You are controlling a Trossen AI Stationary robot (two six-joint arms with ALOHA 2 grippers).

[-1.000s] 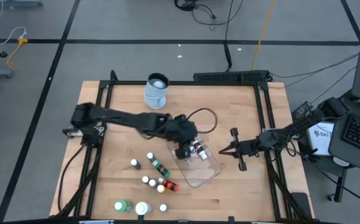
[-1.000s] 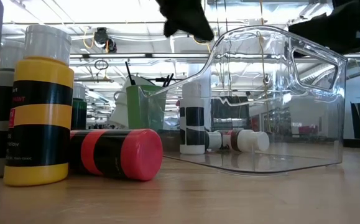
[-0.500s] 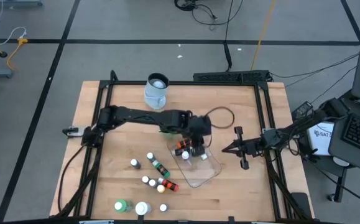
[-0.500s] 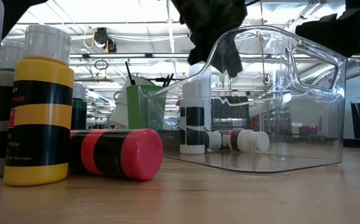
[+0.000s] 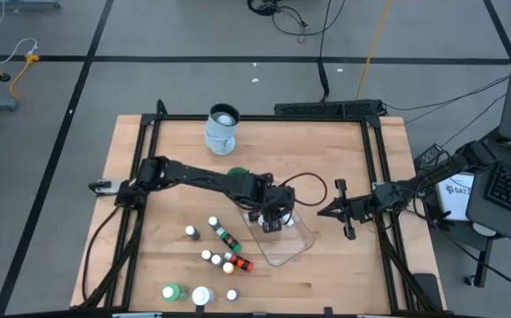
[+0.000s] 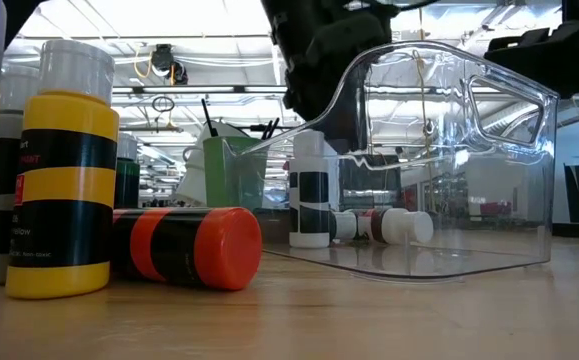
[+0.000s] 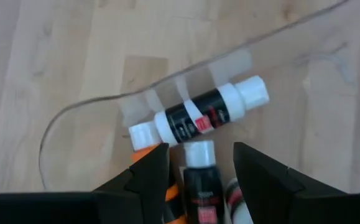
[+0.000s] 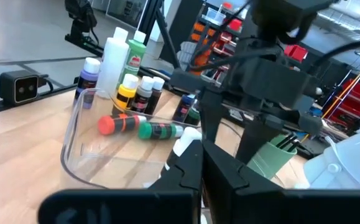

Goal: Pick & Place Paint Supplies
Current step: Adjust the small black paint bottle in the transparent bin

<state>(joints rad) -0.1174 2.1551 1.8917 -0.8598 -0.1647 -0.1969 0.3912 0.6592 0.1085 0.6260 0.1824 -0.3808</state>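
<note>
Bottles (image 5: 215,256) wait loose on the near-left table, about nine not yet packed, with a green bottle (image 5: 172,291) and white jar (image 5: 202,296) at the near edge. Mid-table, the left gripper (image 7: 195,168) hangs over the tub (image 5: 290,243), fingers spread, a bottle (image 7: 199,171) upright between them; two or three more lie inside. At the right, the right gripper (image 5: 324,212) waits beside the tub, pressed together. Most of the job remains.

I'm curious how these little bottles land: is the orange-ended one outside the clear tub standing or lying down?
Lying down. The orange-ended bottle rests on its side on the table, beside an upright yellow bottle.
</note>
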